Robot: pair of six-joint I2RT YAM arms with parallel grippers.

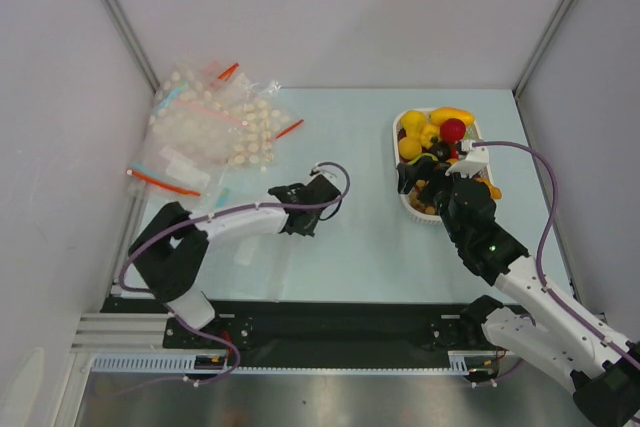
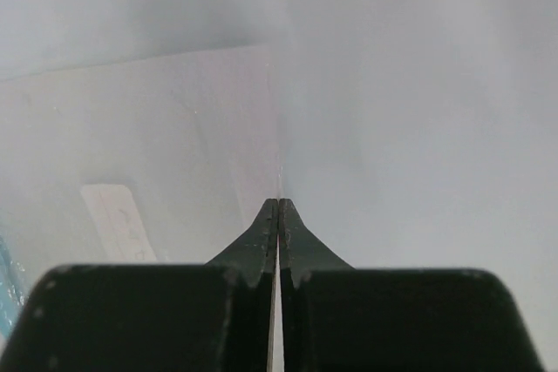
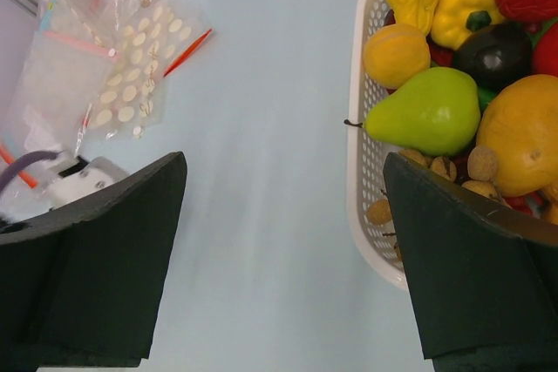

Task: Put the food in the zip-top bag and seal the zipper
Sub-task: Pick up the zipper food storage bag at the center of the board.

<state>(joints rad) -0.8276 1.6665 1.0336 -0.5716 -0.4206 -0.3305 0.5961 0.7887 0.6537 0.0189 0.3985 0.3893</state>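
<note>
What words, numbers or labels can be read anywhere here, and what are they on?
No text can be read.
The white label in the left wrist view: faint marks, too blurred to read.
The white patch in the heap of bags: too small to tell.

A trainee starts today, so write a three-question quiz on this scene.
1. True or false: the right tool is shut.
2. The green pear lies: A in the white basket; B on the bare table; C inside a clear bag.
3. Fill in: the left tool is ____ (open or shut).
Key: 1 false; 2 A; 3 shut.
</note>
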